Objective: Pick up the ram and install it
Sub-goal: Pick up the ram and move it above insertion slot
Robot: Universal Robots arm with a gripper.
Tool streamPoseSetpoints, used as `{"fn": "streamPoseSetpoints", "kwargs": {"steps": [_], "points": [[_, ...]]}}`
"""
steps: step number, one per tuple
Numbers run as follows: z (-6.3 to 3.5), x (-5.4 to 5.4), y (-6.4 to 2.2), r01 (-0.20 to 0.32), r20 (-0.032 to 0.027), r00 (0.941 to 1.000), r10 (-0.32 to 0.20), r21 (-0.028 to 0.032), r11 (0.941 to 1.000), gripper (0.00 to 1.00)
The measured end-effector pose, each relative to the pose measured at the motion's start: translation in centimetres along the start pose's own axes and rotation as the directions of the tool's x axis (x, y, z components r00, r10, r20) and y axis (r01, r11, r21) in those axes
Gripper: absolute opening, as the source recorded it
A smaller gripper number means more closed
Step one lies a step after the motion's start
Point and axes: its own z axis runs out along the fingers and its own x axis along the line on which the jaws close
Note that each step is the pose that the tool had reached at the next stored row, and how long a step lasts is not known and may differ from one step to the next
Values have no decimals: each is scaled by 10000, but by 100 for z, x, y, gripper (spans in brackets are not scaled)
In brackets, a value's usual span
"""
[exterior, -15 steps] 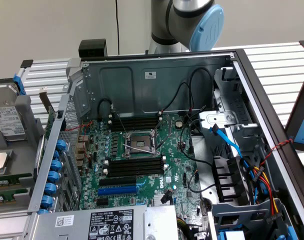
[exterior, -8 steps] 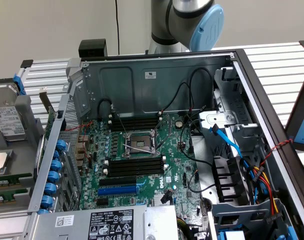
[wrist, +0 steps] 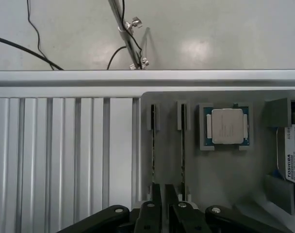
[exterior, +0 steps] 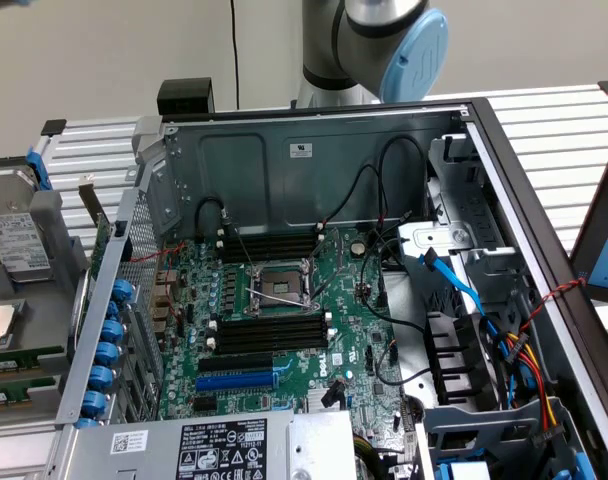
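Observation:
Two thin rams stand on edge in a grey holder tray [wrist: 220, 179]; I see them from above as narrow dark lines, one ram [wrist: 153, 155] and a second ram [wrist: 182, 155] beside it. My gripper [wrist: 165, 213] hovers over their near ends, its black fingers [wrist: 155, 211] close together with nothing visible between them. In the exterior view the same tray [exterior: 44, 300] sits at the left with green ram boards [exterior: 19, 356] in it. The open computer case holds the motherboard [exterior: 354, 300] with black memory slots [exterior: 269, 333] beside the CPU socket [exterior: 274, 285].
A loose CPU [wrist: 227, 127] and a hard drive [wrist: 293, 153] share the tray. A ribbed aluminium table [wrist: 65, 160] lies beside it. Inside the case are black cables [exterior: 384, 180], a blue expansion slot [exterior: 234, 381], a drive cage [exterior: 464, 250] and a power supply [exterior: 204, 450].

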Motion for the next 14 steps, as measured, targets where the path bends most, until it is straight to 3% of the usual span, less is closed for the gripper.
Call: {"fn": "streamPoseSetpoints", "kwargs": {"steps": [6,14], "points": [[162,6,-49,0,0,10000,0,1,10000,18],[308,0,-55,0,0,10000,0,-1,10000,18]]}}
